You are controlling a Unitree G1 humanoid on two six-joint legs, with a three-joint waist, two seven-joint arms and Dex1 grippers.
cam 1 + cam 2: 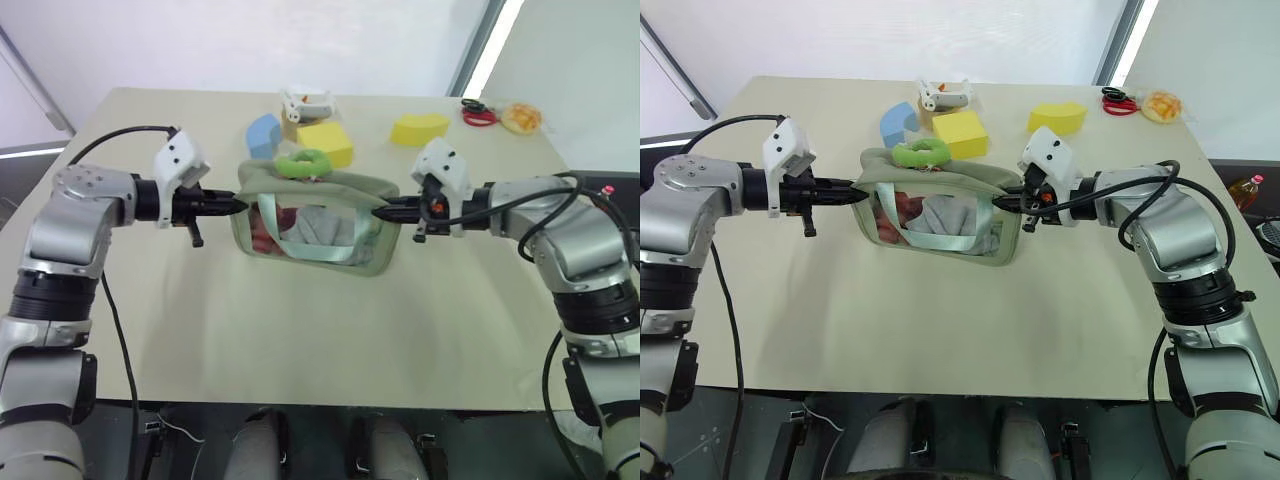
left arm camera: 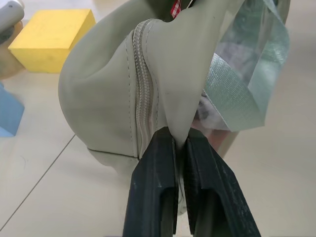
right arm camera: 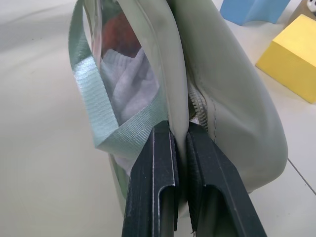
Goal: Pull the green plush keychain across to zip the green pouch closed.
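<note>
Pouch (image 1: 315, 228), keychain (image 1: 303, 163) lying on top: left gripper (image 1: 238, 206) and right gripper (image 1: 384, 212) pinching its opposite ends.

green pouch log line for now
left gripper shut on pale sage-green fabric pouch | right gripper shut on pouch | lime-green plush keychain untouched

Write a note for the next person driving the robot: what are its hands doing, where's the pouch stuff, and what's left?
Left gripper: shut on the pouch's left end.
Right gripper: shut on its right end.
The pouch is held between them, window facing the robot.
The keychain sits on top, left of the middle, with neither gripper on it.
Done: both ends gripped.
Left: free one gripper, take the keychain and pull it along the zipper. How far the zip is closed is hard to tell.
</note>
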